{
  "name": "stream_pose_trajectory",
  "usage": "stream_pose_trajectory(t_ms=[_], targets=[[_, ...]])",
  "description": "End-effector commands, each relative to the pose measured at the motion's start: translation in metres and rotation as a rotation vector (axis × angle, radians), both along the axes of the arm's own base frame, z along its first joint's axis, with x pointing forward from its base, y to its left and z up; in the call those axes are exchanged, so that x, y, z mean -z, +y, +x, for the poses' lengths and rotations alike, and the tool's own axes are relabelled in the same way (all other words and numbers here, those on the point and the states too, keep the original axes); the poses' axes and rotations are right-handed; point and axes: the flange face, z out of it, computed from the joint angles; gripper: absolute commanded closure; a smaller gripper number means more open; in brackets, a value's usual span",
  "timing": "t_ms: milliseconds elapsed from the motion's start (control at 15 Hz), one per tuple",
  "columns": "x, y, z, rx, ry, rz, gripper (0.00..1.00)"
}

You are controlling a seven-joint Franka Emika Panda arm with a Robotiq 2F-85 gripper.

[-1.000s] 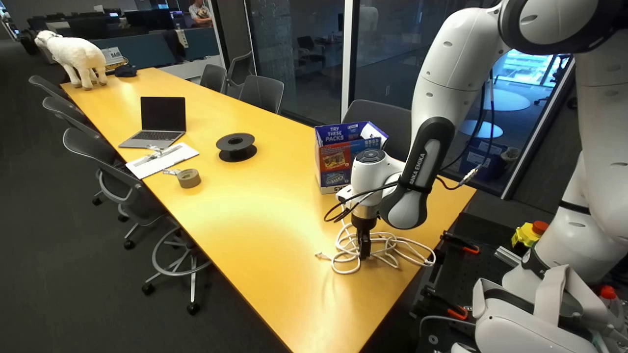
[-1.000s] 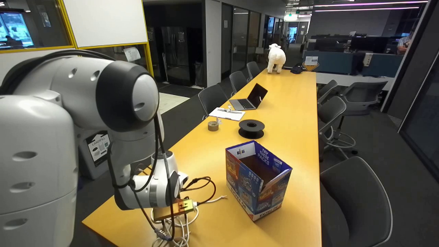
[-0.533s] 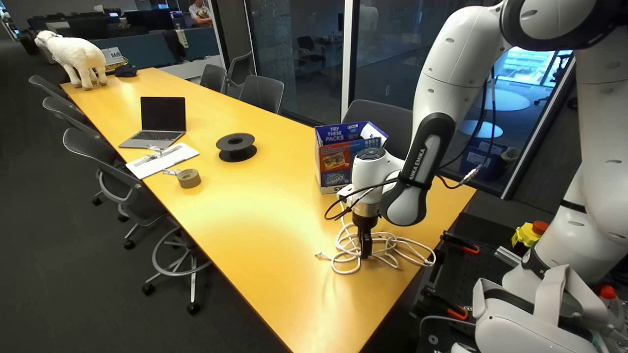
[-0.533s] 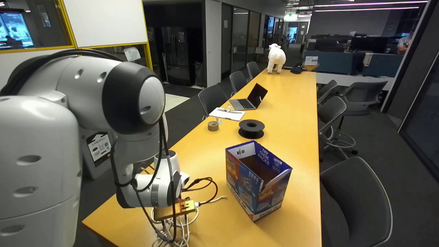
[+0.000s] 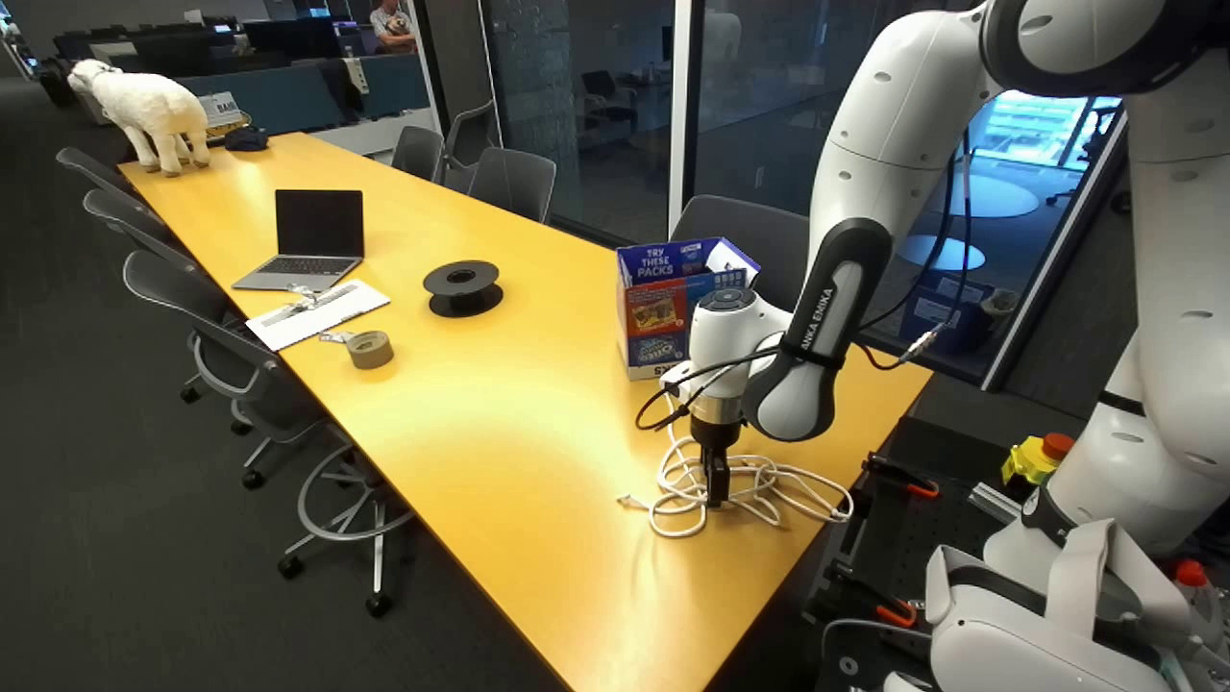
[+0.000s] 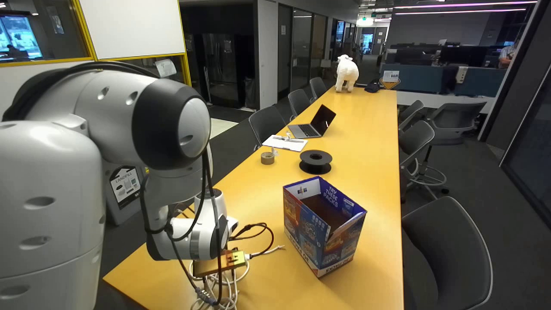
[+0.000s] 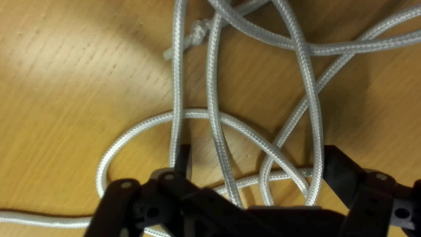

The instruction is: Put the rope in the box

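Observation:
The rope is a loose tangle of white cord on the table, seen in an exterior view (image 5: 676, 535) and partly in another exterior view (image 6: 236, 292). It fills much of the wrist view (image 7: 211, 82), with a knotted end near the top. The box, blue with printed sides and an open top, stands upright beyond the rope in both exterior views (image 5: 657, 322) (image 6: 306, 234). My gripper (image 5: 717, 498) points down into the tangle at table height. In the wrist view the gripper (image 7: 256, 156) is open, its fingers wide apart, with several rope strands between them. One strand passes beside the left finger (image 7: 185, 159).
A black spool (image 5: 462, 288), a tape roll (image 5: 370, 349), a clipboard (image 5: 317, 314) and a laptop (image 5: 320, 240) lie farther along the table (image 5: 538, 452). A chair (image 6: 447, 241) stands beside the box. Black cables (image 5: 663, 413) hang from the arm near the gripper.
The arm has shifted slightly and my gripper has stayed in place within the tangle. The rope and the box have not visibly moved.

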Motion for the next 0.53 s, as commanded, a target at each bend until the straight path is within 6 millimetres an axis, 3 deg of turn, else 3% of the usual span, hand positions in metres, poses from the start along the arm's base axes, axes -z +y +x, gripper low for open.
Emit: stream_pose_trajectory(t_ms=[0, 333, 400, 467], targets=[[-0.008, -0.0004, -0.0006, -0.008, 0.0, 0.008, 0.0], [-0.0077, -0.0009, -0.0014, -0.008, 0.002, 0.008, 0.0], [-0.0076, -0.0012, -0.0015, -0.008, 0.001, 0.01, 0.25], [-0.0075, -0.0015, -0.0018, -0.009, 0.001, 0.009, 0.26]])
